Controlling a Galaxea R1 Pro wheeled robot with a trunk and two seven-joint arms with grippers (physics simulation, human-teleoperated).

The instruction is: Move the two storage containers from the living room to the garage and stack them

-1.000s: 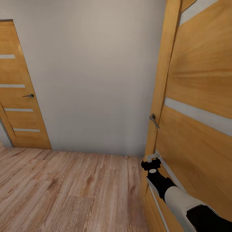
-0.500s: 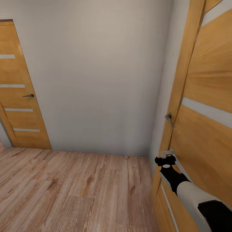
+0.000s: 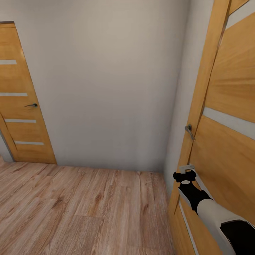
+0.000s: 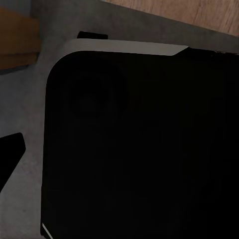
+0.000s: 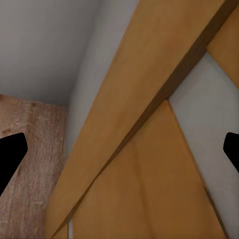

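At the left edge of the head view stands a closed wooden door [image 3: 21, 99] with pale glass strips and a dark lever handle. A plain grey-white wall [image 3: 106, 81] fills the middle, above a light wood-plank floor [image 3: 78, 209]. At the lower right, the right arm reaches up from the corner, its right gripper [image 3: 185, 170] held against a second wooden door [image 3: 226, 141], below that door's handle [image 3: 189, 131]. In the right wrist view the fingers [image 5: 10, 154] sit spread wide apart, holding nothing. The left gripper's state cannot be told.
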